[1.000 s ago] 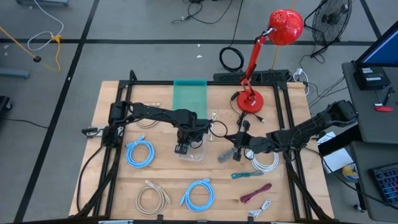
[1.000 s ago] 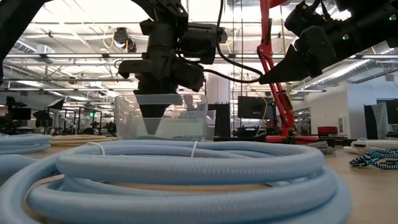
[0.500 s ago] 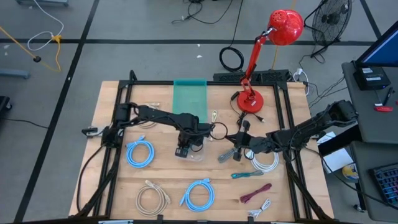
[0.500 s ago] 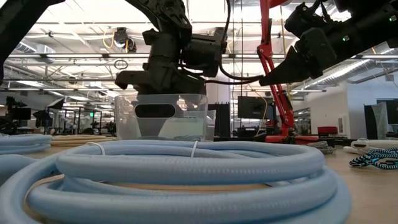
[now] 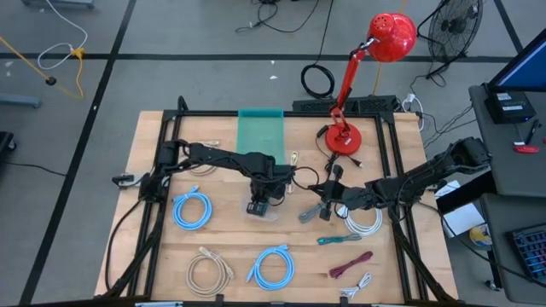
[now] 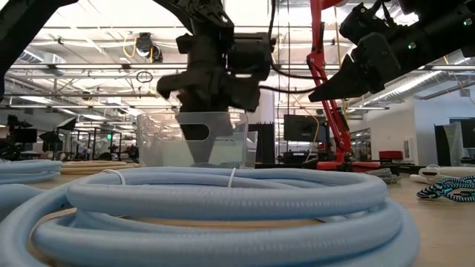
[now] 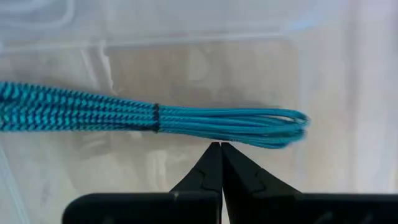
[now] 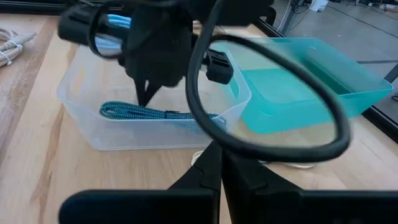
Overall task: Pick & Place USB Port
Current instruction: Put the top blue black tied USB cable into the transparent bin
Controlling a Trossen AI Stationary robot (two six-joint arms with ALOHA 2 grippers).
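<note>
A clear plastic container (image 5: 271, 213) stands at the table's middle, seen too in the low view (image 6: 156, 141) and the right wrist view (image 8: 81, 106). A bundled teal braided USB cable (image 7: 124, 115) lies on its floor (image 8: 134, 112). My left gripper (image 7: 221, 146) is shut and points down into the container (image 5: 258, 207), its tips right beside the cable's looped end (image 7: 273, 121). My right gripper (image 5: 311, 213) hovers shut to the container's right, above the table (image 6: 315, 95), holding nothing. My left gripper's shut tips (image 7: 217, 152) stand right at the side of the cable's looped end, coming from above. Whether they touch the cable or the container's floor, I cannot tell.
A teal tray (image 5: 260, 132) lies just beyond the container and a red desk lamp (image 5: 345, 136) at the far right. Coiled blue cables (image 5: 192, 209) (image 5: 273, 266), white cables (image 5: 209, 271) (image 5: 365, 222), a teal cable (image 5: 341, 240) and a maroon one (image 5: 351, 264) lie around.
My left gripper has shifted a little toward the table's right edge inside the container, sunk slightly and tipped steeper downward, staying shut. The container and my right arm have kept still.
</note>
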